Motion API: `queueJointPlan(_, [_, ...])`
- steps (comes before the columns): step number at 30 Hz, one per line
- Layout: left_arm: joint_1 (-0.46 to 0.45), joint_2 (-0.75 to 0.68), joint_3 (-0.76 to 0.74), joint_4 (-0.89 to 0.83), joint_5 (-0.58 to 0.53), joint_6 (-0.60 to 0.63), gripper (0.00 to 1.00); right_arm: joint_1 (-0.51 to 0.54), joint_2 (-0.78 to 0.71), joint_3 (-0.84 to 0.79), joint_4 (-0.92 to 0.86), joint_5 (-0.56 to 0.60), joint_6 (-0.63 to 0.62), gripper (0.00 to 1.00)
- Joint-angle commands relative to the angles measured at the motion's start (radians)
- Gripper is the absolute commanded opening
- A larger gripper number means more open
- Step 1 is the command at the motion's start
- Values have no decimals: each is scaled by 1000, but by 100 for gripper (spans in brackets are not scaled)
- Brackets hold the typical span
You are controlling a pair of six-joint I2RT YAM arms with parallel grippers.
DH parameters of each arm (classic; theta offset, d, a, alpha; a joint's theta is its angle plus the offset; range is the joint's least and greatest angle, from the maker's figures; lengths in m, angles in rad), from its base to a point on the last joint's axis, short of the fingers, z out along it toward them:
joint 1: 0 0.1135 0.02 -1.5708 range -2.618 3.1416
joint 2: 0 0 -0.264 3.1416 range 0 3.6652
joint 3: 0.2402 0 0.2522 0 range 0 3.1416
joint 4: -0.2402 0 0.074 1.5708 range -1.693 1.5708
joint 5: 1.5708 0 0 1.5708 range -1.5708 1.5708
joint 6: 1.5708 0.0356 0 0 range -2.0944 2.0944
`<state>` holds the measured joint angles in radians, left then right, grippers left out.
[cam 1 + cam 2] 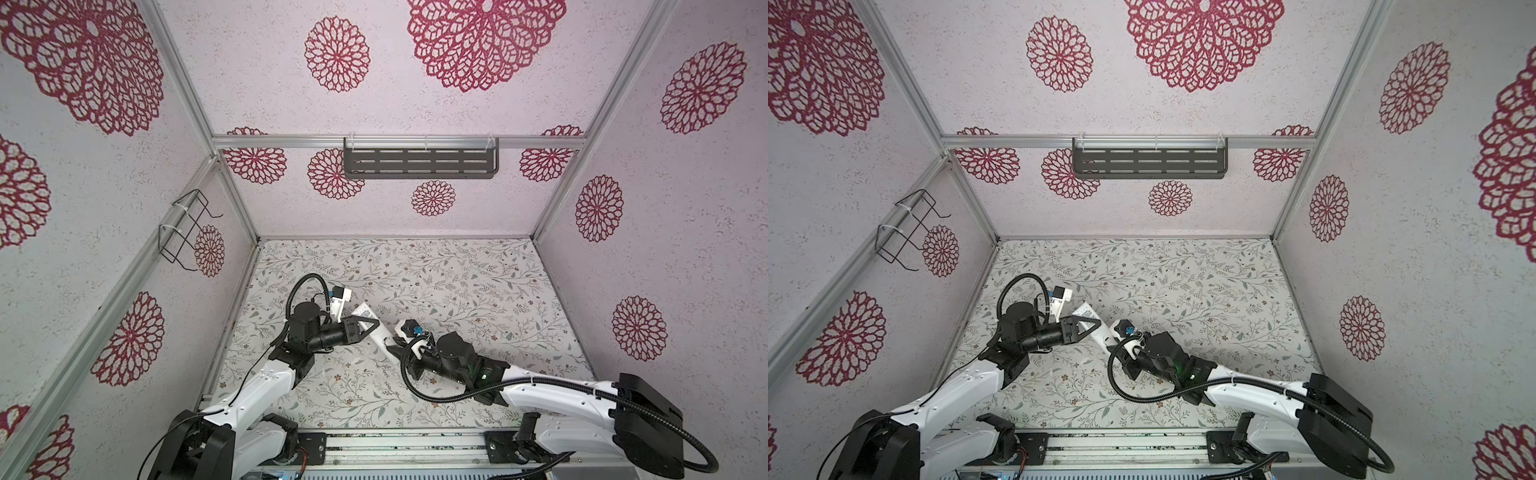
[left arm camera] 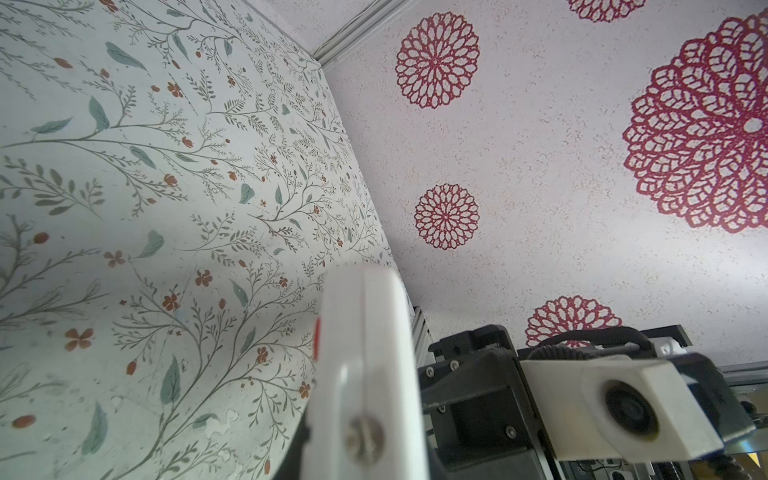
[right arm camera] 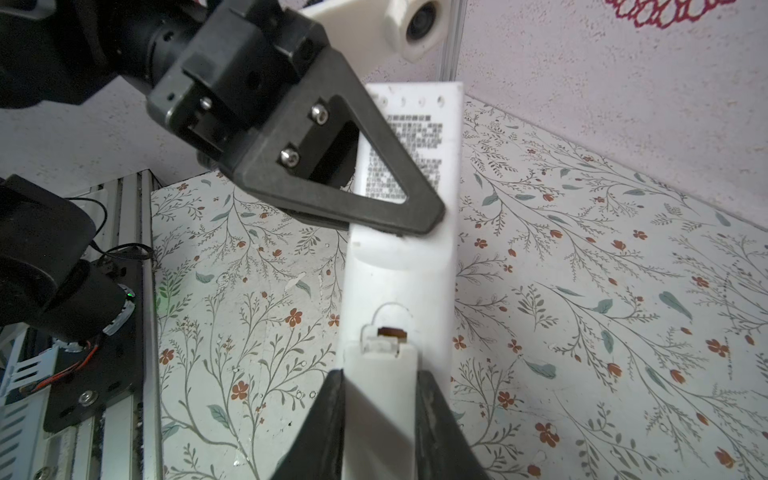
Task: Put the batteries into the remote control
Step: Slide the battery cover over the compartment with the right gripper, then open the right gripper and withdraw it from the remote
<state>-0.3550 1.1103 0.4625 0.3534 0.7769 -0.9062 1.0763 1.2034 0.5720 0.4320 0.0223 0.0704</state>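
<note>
The right gripper (image 3: 380,376) has its two dark fingers (image 3: 328,415) set against either side of a narrow white cover panel at the near end of the remote control (image 3: 399,274), with no gap showing, so it pinches the cover there. Just past its fingertips sits a small brown latch (image 3: 390,332) at the panel's edge. The remote's plain white back runs straight on away from this gripper. Farther along, the left gripper (image 3: 419,214) is clamped across it, one triangular finger lying over a printed label (image 3: 380,174). In both top views the remote (image 1: 363,311) (image 1: 1086,311) bridges the two grippers at a slant. The floral table (image 3: 582,291) lies beneath it, and the speckled wall (image 3: 582,104) rises beyond.
</note>
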Motion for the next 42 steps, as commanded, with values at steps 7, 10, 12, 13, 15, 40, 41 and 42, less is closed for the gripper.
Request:
queueJointPlan(7, [4,-26,8,53,15,-7,0,2,-13,23,-51,15,-19,40])
queueJointPlan(10, [4,-25,8,53,14,-6,0,3,-24,25,-51,10,-21,43])
queueJointPlan(12, [3,-25,8,53,13,-5,0,3,-35,25,-51,5,-20,45])
queueJointPlan(13, [3,-23,8,53,13,-5,0,3,-43,25,-52,2,-18,46])
queueJointPlan(15, [4,-21,8,53,13,-3,0,1,-61,26,-56,2,-12,48])
queueJointPlan(40, [-20,26,5,266,120,-98,0,-434,18,184,-189,-912,357,99])
queueJointPlan(41, [-22,24,7,267,122,-95,0,-442,31,189,-191,-939,357,99])
queueJointPlan(42, [-26,23,8,266,124,-93,0,-451,50,194,-192,-969,361,99])
